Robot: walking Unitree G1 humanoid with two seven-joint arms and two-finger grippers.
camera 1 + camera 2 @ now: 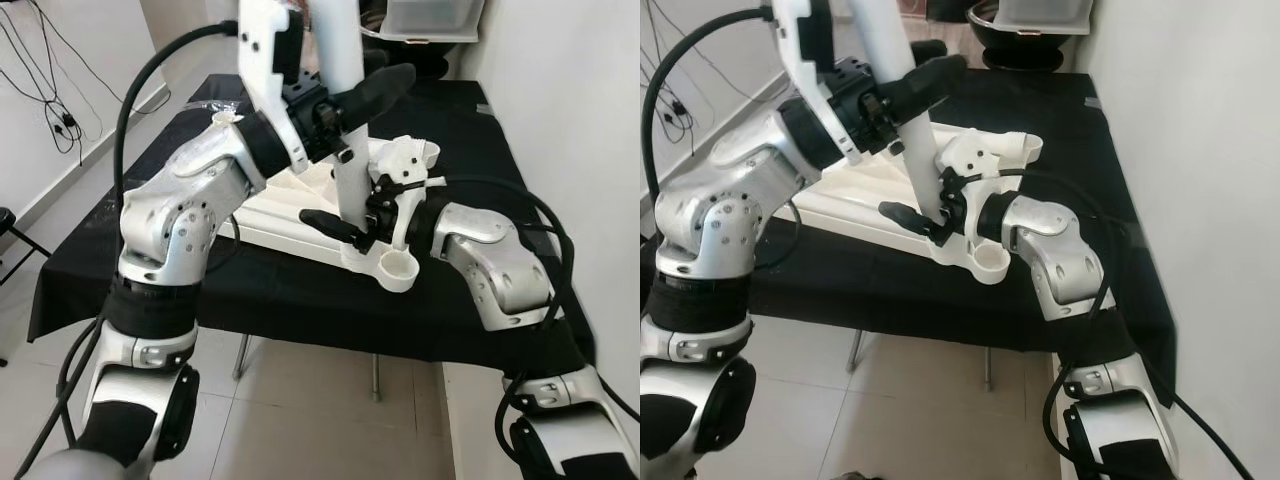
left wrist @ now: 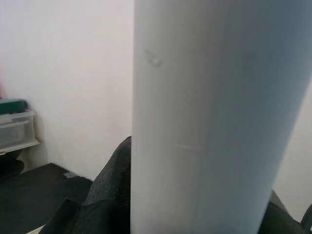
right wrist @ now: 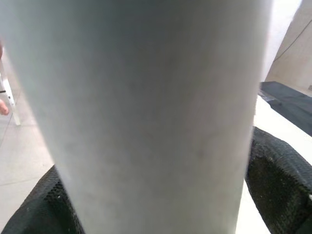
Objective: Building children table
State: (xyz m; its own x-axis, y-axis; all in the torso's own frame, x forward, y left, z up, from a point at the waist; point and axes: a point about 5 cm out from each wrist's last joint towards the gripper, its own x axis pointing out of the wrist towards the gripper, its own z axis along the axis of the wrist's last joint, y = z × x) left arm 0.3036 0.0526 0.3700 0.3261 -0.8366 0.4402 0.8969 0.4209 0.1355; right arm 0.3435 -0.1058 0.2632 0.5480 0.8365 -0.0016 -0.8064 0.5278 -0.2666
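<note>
L gripper (image 1: 355,105) is pinching the white table leg (image 1: 340,60) high up, fingers clamped round it. R gripper (image 1: 350,228) is gripping the same leg lower, near its base. Under both, the upside-down white tabletop (image 1: 290,200) is lying on the black-covered table (image 1: 300,290); leg is standing upright at its near corner.
</note>
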